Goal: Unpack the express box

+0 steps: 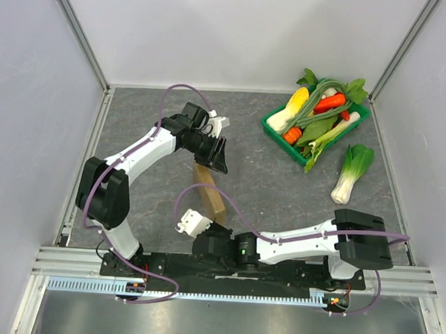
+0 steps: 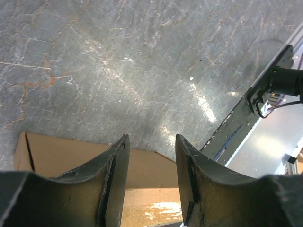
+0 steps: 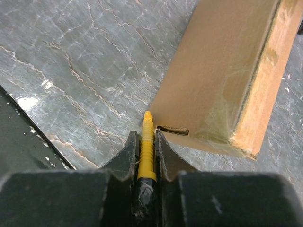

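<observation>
The express box [image 1: 211, 193] is a plain brown cardboard box standing on a long edge in the middle of the grey table. My left gripper [image 1: 217, 159] is over its far end. In the left wrist view it [image 2: 151, 142] is open, and the box [image 2: 71, 153] lies under and between the jaws. My right gripper [image 1: 214, 228] is at the box's near end. In the right wrist view it [image 3: 146, 137] is shut on a yellow ridged tool [image 3: 147, 142] whose tip touches the box's lower corner [image 3: 218, 71] beside a small slit and clear tape.
A green tray [image 1: 273, 130] of vegetables stands at the back right. A loose bok choy [image 1: 350, 171] lies in front of it. A metal rail [image 2: 236, 127] runs along the table's near edge, and white walls enclose the other sides.
</observation>
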